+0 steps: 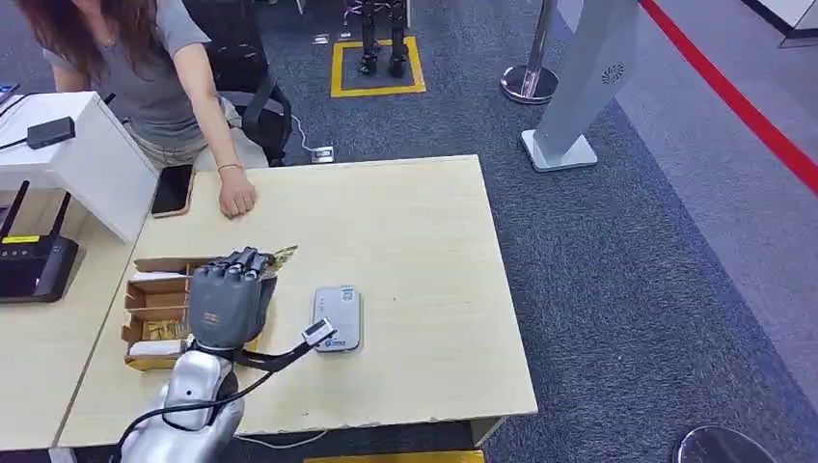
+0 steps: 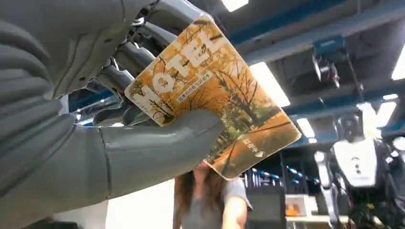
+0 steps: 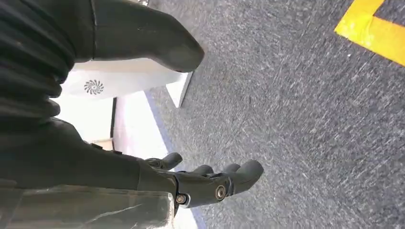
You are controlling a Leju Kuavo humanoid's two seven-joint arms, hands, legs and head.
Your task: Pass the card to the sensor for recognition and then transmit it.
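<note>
- Card was the thing in play: a flat rectangle printed with autumn trees and the word HOTEL, clamped between the thick grey thumb and dark fingers of the left hand, raised above the counter beside the box.
- Counter was a wide slab of pale wood grain with square corners, set on dark grey carpet; another pale wood counter adjoined it on the left.
- Person in a grey top leaned over the far edge, one hand resting flat on the wood next to a dark phone.
- Grey floor stand with a flat white foot stood on the carpet beyond the far right corner, well apart from everything else.
- Cardboard box, open-topped and split into compartments, sat just left of the left hand, partly hidden by it.
- Black router with two upright antennas lay further left.
- Sensor, a small white rounded block, lay flat just right of the left hand, with nothing between them but a thin black cable.
- Right hand hung over the carpet, holding nothing, its dark fingers loosely spread.
</note>
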